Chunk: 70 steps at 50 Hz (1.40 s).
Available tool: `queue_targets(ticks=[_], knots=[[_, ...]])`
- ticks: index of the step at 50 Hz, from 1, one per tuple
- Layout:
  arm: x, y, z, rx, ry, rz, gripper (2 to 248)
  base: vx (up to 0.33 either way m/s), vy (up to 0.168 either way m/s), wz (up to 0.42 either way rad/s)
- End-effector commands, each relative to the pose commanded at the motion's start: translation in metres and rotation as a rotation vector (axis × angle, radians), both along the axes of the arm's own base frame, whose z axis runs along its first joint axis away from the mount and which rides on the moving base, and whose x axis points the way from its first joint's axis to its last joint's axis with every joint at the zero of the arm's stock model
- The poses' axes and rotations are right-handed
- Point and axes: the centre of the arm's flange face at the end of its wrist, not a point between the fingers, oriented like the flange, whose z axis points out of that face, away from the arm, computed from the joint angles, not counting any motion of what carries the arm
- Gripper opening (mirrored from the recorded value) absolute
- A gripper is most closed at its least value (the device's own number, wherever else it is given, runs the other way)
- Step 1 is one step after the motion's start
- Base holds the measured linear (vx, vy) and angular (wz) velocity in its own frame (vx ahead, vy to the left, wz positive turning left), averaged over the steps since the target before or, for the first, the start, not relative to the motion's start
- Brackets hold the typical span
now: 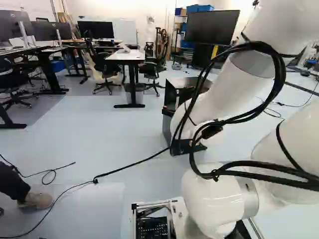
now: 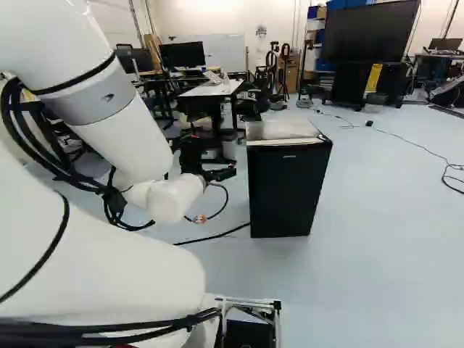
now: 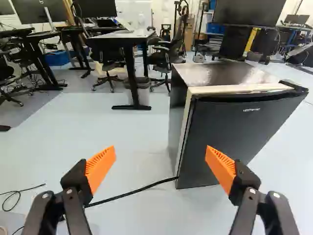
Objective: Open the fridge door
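Note:
In the right base view my gripper (image 2: 220, 174) is beside the black fridge (image 2: 287, 190), to the left of its front. The wrist view shows the gripper (image 3: 160, 166) open, its orange pads wide apart and nothing between them. The dark fridge door (image 3: 239, 129) stands ahead of one finger and off to that side, closed against the body along a pale edge strip (image 3: 187, 122). No contact between finger and door shows. In the left base view the arm hides most of the fridge (image 1: 172, 97).
A black cable (image 3: 142, 189) runs over the floor to the fridge's foot. Beyond stand a white-topped desk (image 1: 130, 56), office chairs (image 1: 105, 67) and a large screen (image 2: 368, 32). A person's shoe (image 1: 37, 200) is at the left of the left base view.

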Motion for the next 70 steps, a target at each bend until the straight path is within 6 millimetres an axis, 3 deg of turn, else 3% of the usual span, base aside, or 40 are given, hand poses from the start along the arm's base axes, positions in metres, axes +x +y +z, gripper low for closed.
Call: queue_targets(ticks=[37, 70], knots=[[0.005, 0.000, 0.001, 0.000, 0.003, 0.000, 247, 0.000, 0.000, 0.000], [0.048, 0.000, 0.005, 0.000, 0.016, 0.001, 247, 0.000, 0.000, 0.000]])
